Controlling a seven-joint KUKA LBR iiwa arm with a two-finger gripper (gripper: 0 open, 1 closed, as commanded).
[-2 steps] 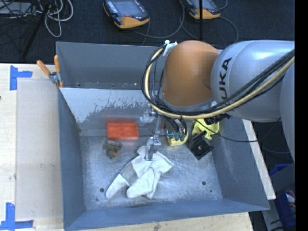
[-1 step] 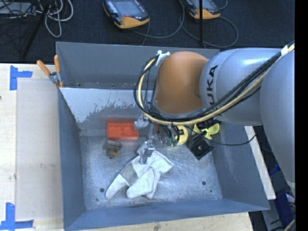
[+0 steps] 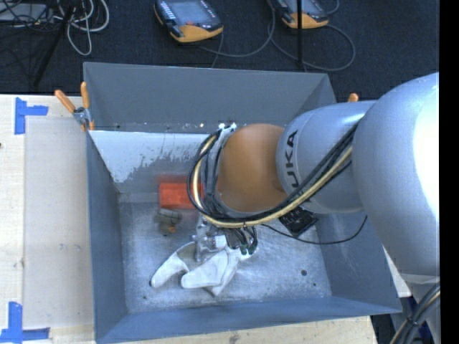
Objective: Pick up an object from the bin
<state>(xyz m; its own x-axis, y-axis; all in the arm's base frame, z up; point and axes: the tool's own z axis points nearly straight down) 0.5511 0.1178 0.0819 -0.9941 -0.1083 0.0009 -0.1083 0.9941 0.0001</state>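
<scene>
Camera view: arm [image 3: 324, 156] partly hides white cloth [image 3: 206, 272].

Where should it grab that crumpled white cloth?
Probably from straight above, at the bunched fold in the middle of the white cloth: it lies limp on the bin floor, and its flat ends offer little to pinch.

one grey bin [image 3: 201, 95]; in it one orange block [image 3: 174, 193], one small brown lump [image 3: 168, 224], and what look like two white cloths, the left cloth [image 3: 170, 270] and the right cloth [image 3: 214, 273], touching, though they may be one piece; one arm [image 3: 401, 156]; beyond the bin two handsets, a left handset [image 3: 188, 18] and a right handset [image 3: 305, 10]
</scene>
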